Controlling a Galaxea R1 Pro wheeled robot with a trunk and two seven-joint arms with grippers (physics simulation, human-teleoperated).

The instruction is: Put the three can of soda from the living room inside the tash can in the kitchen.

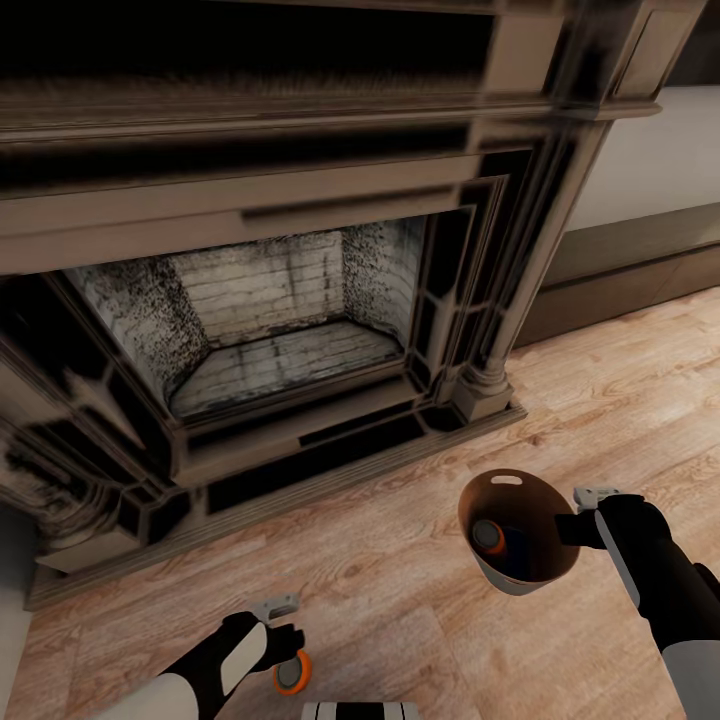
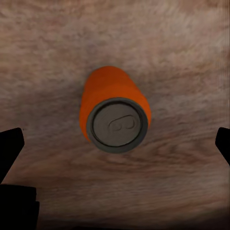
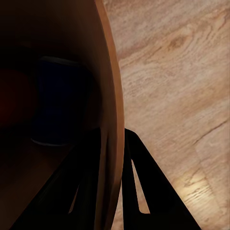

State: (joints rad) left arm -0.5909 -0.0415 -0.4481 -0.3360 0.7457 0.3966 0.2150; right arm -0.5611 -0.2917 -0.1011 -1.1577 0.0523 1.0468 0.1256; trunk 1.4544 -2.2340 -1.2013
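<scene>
The robot is facing a dark carved fireplace (image 1: pixel 270 300) with a pale brick firebox, standing on a light wood plank floor (image 1: pixel 400 590); the right pincer (image 1: pixel 570 528) is gripping the rim of the bin (image 1: pixel 535 585), one finger (image 3: pixel 72 191) inside the wall and the other outside, so it is clenched on the bin and holding it tilted with its mouth toward the head camera; the slot handle (image 1: pixel 506 480) is showing at the far rim. Inside the bin an orange can (image 1: pixel 489 537) is lying against the wall, and a blue can (image 1: pixel 518 556) is sitting just beside it in the shadow; in the right wrist view the blue can (image 3: pixel 60 100) is appearing as a dark block within the bin (image 3: pixel 111 96). The left pincer (image 1: pixel 292 652) is hanging directly above a third can (image 1: pixel 293 674), orange with a grey top, which is standing upright on the floor; in the left wrist view that can (image 2: pixel 115 115) is sitting centred between the two black fingertips (image 2: pixel 12 143), which are spread wide and well apart from it, so the left pincer is released and touching nothing.
</scene>
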